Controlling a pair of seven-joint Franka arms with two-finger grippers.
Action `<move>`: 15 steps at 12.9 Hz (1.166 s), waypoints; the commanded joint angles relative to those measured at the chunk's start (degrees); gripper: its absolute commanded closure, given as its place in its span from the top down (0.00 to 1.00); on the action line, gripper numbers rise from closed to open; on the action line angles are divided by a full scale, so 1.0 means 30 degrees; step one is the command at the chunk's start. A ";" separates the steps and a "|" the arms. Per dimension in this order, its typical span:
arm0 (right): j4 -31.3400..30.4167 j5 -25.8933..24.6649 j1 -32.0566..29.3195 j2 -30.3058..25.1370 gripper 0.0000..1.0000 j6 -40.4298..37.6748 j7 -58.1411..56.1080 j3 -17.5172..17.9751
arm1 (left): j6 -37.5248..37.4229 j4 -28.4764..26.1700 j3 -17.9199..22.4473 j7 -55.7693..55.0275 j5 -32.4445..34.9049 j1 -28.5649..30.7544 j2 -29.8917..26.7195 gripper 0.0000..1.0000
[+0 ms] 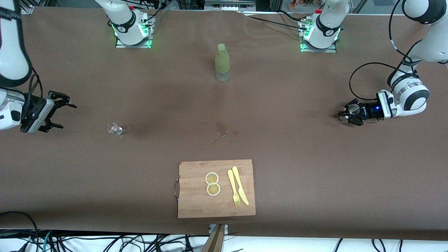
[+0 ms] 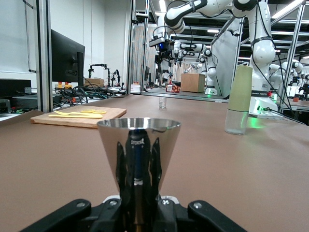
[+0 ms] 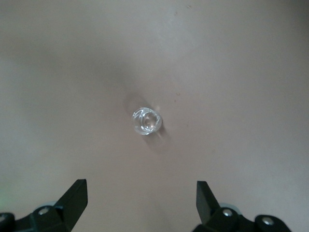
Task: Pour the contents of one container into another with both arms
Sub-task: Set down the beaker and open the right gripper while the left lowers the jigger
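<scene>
Left end effector (image 1: 344,115), low at its arm's end of the desk (image 1: 315,168), clamps the jigger (image 2: 139,145) upright, keeping any contents level. Right end effector (image 1: 59,112) hangs wide open above the glass cup (image 1: 114,129), moving away from it.

Glass cup (image 1: 114,129) stands alone on bare counter (image 1: 315,168); open right pincer (image 1: 58,111) near it, nothing between. Bottle (image 1: 222,62) and cutting board (image 1: 216,189) well apart.
</scene>
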 commanded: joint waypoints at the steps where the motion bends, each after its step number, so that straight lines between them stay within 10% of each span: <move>1: -0.0752 -0.2543 0.0326 -0.1879 1.00 -0.0668 0.6319 0.1780 | -0.0953 0.0502 0.0211 0.2043 0.0438 0.0171 0.0457 0.01; 5: -0.0693 -0.3780 0.1526 -0.2878 1.00 -0.1490 1.5642 0.3075 | -0.0984 0.0736 0.0359 0.2075 0.0555 0.0141 0.0749 0.43; 7: -0.0606 -0.4105 0.1996 -0.3259 1.00 -0.1638 1.9161 0.3193 | -0.0984 0.0737 0.0389 0.2104 0.0584 0.0141 0.0808 1.00; 15: 0.2288 -0.3372 0.2759 -0.4696 1.00 -0.6586 2.1843 0.1320 | -0.0984 0.1203 0.0855 0.1929 0.0759 -0.0034 0.0838 1.00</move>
